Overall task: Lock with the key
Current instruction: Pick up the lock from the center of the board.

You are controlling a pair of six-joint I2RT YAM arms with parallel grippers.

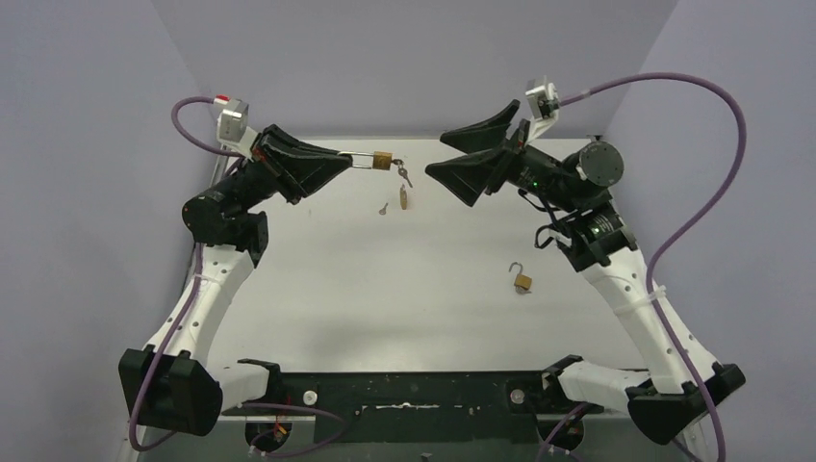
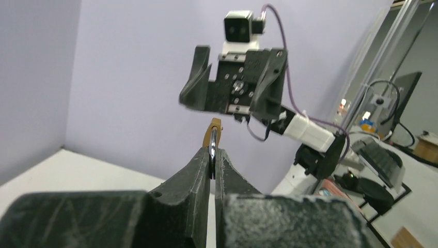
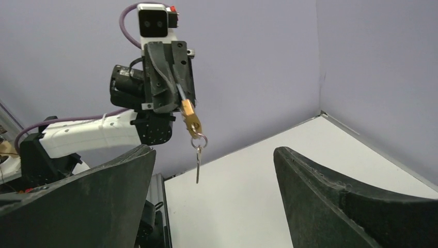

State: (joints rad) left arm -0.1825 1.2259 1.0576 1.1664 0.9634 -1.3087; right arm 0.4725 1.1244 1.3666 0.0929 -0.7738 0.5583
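My left claw (image 1: 348, 160) pinched the padlock (image 1: 382, 160) by its slick shackle (image 1: 362, 159); my right claw (image 1: 438, 155) gaped near the light, dangling key (image 1: 404, 175), probably best gripped flat-sided.

Pale lilac walls (image 1: 385, 58) enclose a white table (image 1: 404, 308).

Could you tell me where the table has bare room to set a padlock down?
Bare: the table's near half, bordered by the left arm, the base bar and the open padlock. Crowded: the far middle, where a key and a brass object lie between the left end effector and right end effector.
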